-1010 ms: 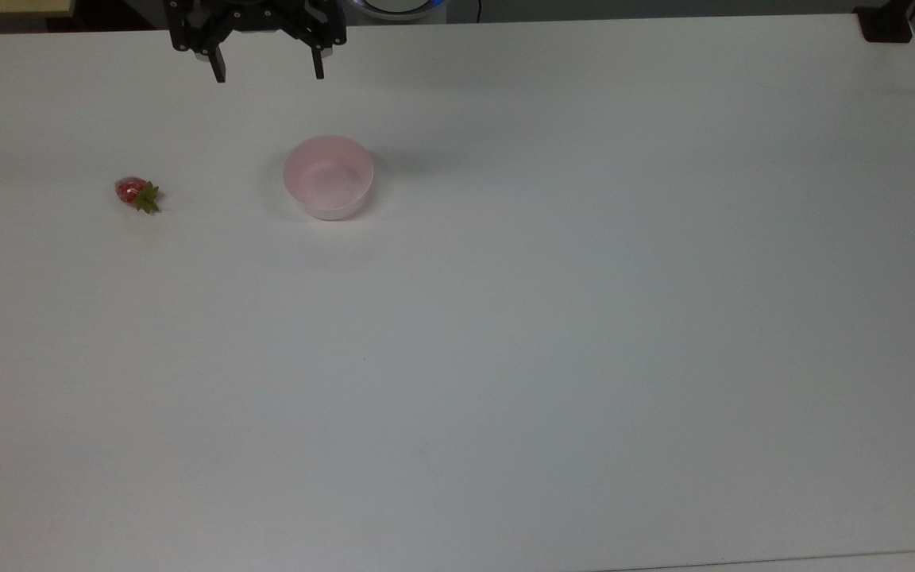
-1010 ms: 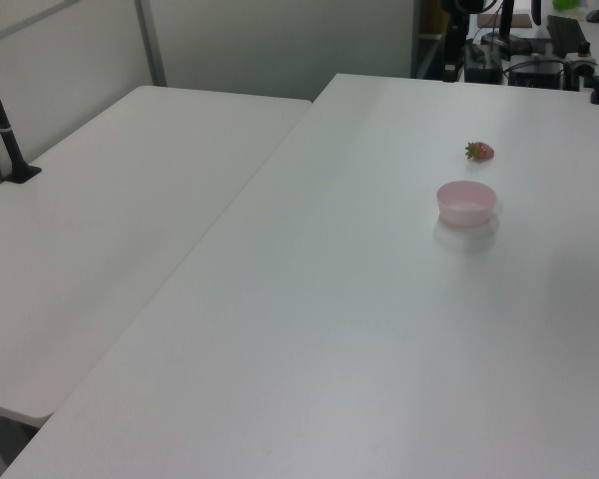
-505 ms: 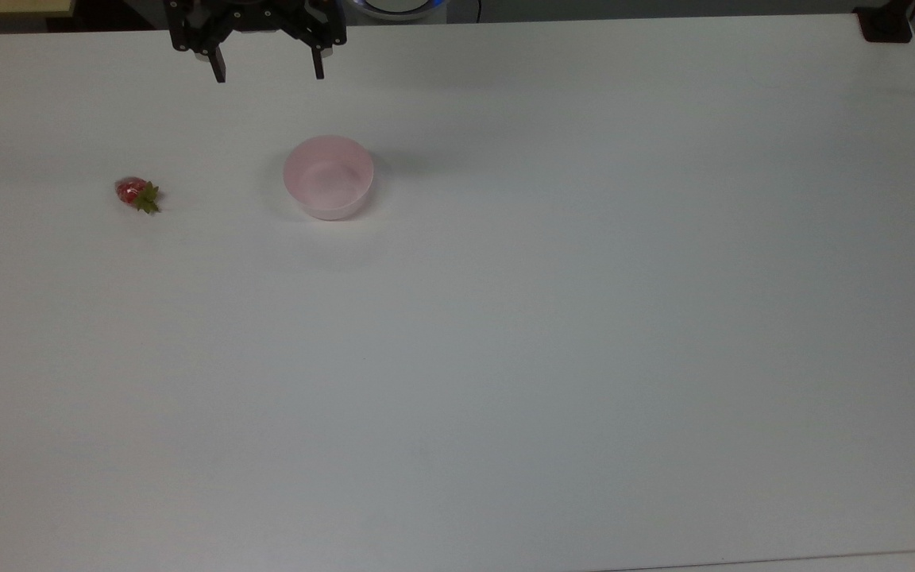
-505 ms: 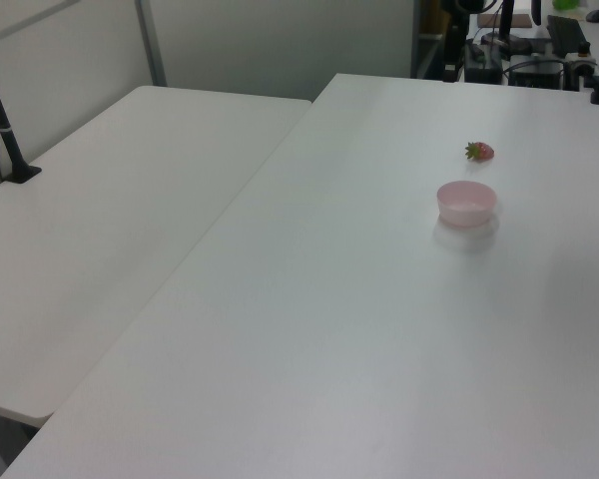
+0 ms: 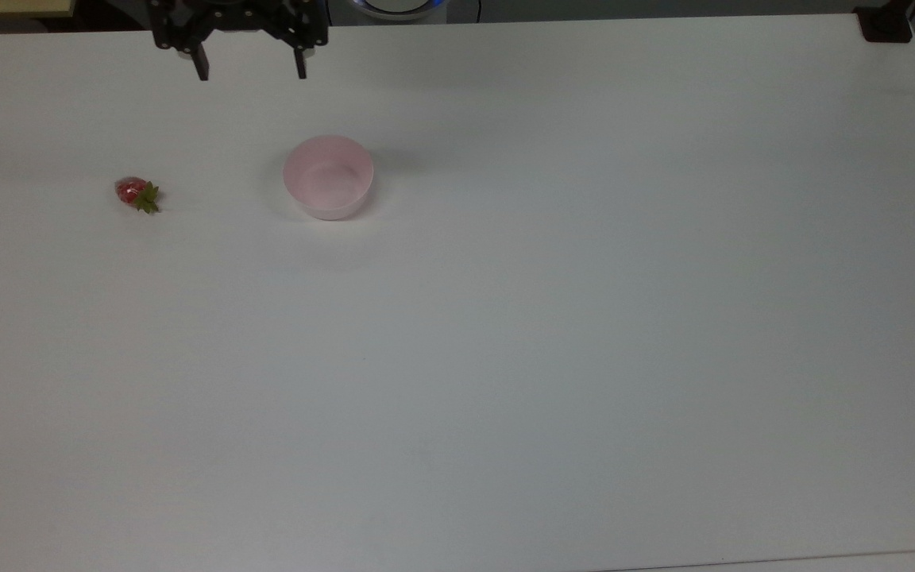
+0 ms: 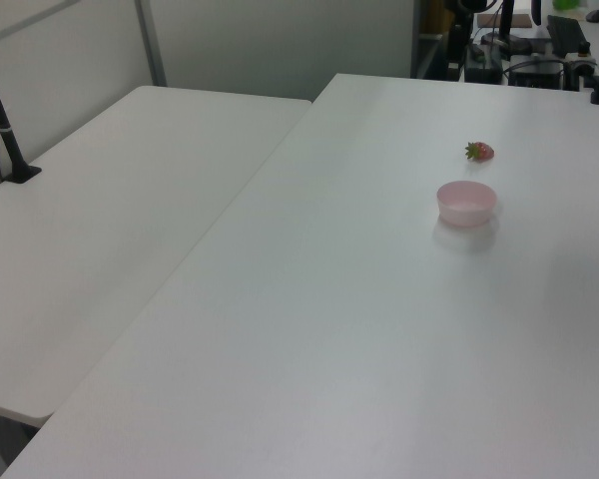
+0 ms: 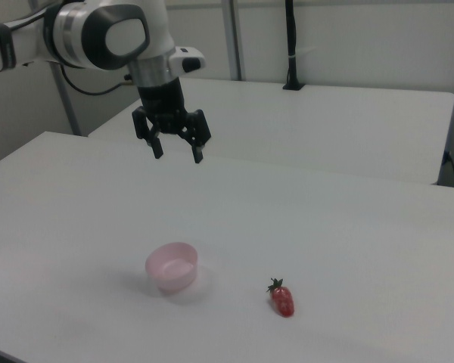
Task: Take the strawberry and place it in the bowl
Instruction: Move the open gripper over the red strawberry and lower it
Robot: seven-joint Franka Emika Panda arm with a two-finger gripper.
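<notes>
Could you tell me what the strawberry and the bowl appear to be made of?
The strawberry has a glossy red skin with bright highlights and stiff green leaves, so it could be plastic, though real fruit is possible. The bowl looks like thin, smooth pale pink plastic with a soft matte sheen.

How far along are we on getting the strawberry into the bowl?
Nothing is done yet: the strawberry lies on the table, apart from the empty bowl. The gripper hangs high with jaws open, holding nothing. Left: reach the strawberry, grasp it, carry it over, drop it in the bowl.
</notes>
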